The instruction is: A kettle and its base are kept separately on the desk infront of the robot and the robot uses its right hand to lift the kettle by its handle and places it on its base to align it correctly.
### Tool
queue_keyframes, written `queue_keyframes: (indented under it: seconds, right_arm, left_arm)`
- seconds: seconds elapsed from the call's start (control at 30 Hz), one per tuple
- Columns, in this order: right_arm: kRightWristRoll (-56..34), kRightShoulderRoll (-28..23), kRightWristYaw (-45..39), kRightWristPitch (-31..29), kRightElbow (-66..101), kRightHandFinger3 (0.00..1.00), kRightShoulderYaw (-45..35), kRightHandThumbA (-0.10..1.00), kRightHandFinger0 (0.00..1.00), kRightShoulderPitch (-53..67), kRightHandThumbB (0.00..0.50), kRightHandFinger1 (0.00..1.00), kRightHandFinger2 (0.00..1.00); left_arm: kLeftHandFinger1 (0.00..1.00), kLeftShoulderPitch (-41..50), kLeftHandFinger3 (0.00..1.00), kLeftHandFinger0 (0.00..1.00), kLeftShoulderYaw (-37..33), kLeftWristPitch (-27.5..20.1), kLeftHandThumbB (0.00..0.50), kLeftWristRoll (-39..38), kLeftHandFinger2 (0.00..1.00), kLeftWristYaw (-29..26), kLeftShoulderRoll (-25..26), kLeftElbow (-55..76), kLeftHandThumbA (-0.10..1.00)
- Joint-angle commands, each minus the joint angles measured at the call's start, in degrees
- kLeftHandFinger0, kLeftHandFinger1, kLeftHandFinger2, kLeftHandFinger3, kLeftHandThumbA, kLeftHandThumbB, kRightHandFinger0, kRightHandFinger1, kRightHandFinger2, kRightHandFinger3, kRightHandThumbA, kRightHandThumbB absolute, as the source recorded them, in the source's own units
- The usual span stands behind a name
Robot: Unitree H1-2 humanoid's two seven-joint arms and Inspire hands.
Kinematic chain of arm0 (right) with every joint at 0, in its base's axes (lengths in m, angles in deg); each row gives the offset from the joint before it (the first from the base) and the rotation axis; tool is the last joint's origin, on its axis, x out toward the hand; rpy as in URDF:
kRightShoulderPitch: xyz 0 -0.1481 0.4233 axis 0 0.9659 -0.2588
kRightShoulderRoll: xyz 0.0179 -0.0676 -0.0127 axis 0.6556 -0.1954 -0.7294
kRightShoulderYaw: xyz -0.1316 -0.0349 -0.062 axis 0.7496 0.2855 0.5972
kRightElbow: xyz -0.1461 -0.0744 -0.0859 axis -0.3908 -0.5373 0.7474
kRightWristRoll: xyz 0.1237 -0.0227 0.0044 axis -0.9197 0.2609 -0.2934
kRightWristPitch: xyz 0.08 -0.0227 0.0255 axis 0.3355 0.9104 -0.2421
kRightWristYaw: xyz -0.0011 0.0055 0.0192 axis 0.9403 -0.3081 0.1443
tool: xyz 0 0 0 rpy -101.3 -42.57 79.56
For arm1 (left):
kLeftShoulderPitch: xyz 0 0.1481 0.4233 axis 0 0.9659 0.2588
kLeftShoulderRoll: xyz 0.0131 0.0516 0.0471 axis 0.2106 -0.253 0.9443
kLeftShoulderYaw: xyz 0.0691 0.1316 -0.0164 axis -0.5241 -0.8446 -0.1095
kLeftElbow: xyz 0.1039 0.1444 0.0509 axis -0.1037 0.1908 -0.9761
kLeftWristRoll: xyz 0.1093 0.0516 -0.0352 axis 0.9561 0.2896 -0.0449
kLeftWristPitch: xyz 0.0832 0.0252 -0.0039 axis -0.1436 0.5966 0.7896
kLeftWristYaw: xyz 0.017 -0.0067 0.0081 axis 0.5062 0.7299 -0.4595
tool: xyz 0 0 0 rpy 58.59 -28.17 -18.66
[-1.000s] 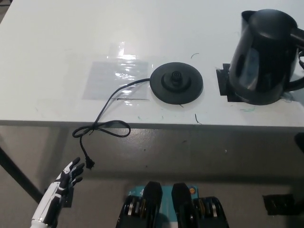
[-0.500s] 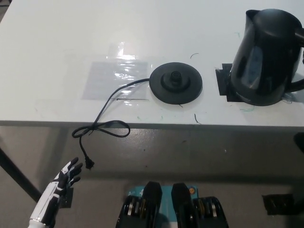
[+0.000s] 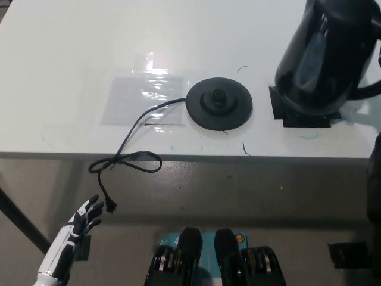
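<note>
Kettle (image 3: 324,56) of glossy black plastic, tall and jug-shaped, fills the far right corner of the white desk (image 3: 71,65). Its bottom edge shows above a black square of tape (image 3: 297,110) stuck to the desk top, and the square's near edge and left side lie uncovered, so the kettle looks raised and tipped slightly rather than seated flat. Its curved handle (image 3: 368,89) runs off the right edge of the frame. The black right hand is not visible, so whether it is clamped on the handle cannot be told.

The round black base (image 3: 219,104), a flat disc with a raised connector at its centre, lies on the desk to the left of the kettle and apart from it, near the desk's front edge. A thin black power cord (image 3: 134,128) leaves the base's left side, crosses the desk, drops over the front edge in a loose loop and ends in a plug (image 3: 111,205) hanging below. Behind the cord a clear rectangular sheet of shiny film (image 3: 140,98) is taped flat to the desk.

The white left hand (image 3: 83,217) rests low at the near left, below desk level, fingers spread apart and holding nothing, just left of the dangling plug.
</note>
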Motion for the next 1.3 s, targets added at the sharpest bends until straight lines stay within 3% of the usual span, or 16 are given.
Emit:
queue_keyframes:
  seconds: [0.0, 0.2, 0.4, 0.57, 0.63, 0.73, 0.8, 0.83, 0.9, 1.07, 1.27]
  right_arm:
    - [-1.2, -0.1, 1.1, -4.0, 5.1, 0.75, 0.5, -0.10, 0.00, -7.9, 0.077, 0.23, 0.69]
    - [2.7, 0.5, 2.4, -4.7, 4.2, 0.77, 2.8, -0.10, 0.00, -9.7, 0.098, 0.25, 0.70]
    - [7.3, 1.0, 4.7, -5.8, -0.5, 0.84, 6.1, -0.10, 0.00, -12.6, 0.076, 0.29, 0.74]
    - [13.1, 2.1, 8.3, -7.9, -4.0, 0.65, 9.7, -0.10, 0.00, -14.3, 0.094, 0.14, 0.48]
    - [14.7, 2.6, 9.5, -7.7, -5.1, 0.64, 10.9, -0.10, 0.00, -14.7, 0.095, 0.13, 0.47]
    - [15.4, 3.7, 10.4, -9.9, -7.9, 0.49, 12.4, -0.10, 0.00, -15.5, 0.103, 0.07, 0.43]
    - [15.2, 4.1, 10.6, -11.1, -9.0, 0.51, 12.8, -0.10, 0.00, -15.6, 0.106, 0.09, 0.47]
    - [15.0, 4.8, 11.4, -10.5, -9.7, 0.53, 12.6, -0.10, 0.00, -16.0, 0.142, 0.13, 0.52]
    - [14.3, 6.1, 12.6, -10.2, -11.1, 0.54, 12.2, -0.10, 0.00, -16.6, 0.156, 0.16, 0.54]
    - [14.9, 7.8, 13.3, -11.0, -14.4, 0.67, 13.3, -0.10, 0.00, -17.4, 0.128, 0.23, 0.62]
    - [17.4, 9.7, 15.6, -8.4, -14.1, 0.66, 14.7, -0.10, 0.00, -17.2, 0.117, 0.21, 0.57]
  left_arm:
    - [1.00, -0.6, 1.00, 1.00, -0.1, -2.2, 0.216, -0.2, 1.00, 1.4, 1.4, 0.0, 1.00]
    - [1.00, -0.3, 1.00, 1.00, -0.1, -2.0, 0.202, 0.4, 1.00, 1.4, 1.5, 0.5, 1.00]
    - [1.00, -0.6, 1.00, 1.00, -0.1, -2.1, 0.207, 0.8, 1.00, 1.9, 1.6, 0.0, 1.00]
    - [1.00, -0.2, 1.00, 1.00, -0.1, -1.2, 0.195, 0.5, 1.00, 1.7, 1.1, 0.7, 1.00]
    - [1.00, -0.3, 1.00, 1.00, 0.0, -1.4, 0.198, 0.5, 1.00, 1.7, 1.1, 0.5, 1.00]
    - [1.00, -0.3, 1.00, 1.00, 0.0, -1.6, 0.211, 0.1, 1.00, 1.9, 1.0, 0.5, 1.00]
    - [1.00, -0.2, 1.00, 1.00, 0.0, -1.3, 0.212, -0.2, 1.00, 2.1, 0.9, 0.7, 1.00]
    - [1.00, -0.3, 1.00, 1.00, -0.1, -1.3, 0.208, -0.1, 1.00, 2.1, 0.8, 0.8, 1.00]
    - [1.00, -0.3, 1.00, 1.00, -0.1, -1.1, 0.206, -0.1, 1.00, 2.1, 0.8, 1.1, 1.00]
    - [1.00, -0.7, 1.00, 1.00, -0.4, -1.8, 0.227, 0.6, 1.00, 2.2, 1.1, 0.1, 1.00]
    - [1.00, -0.4, 1.00, 1.00, -0.4, -1.8, 0.223, 0.5, 1.00, 2.3, 1.1, 0.3, 1.00]
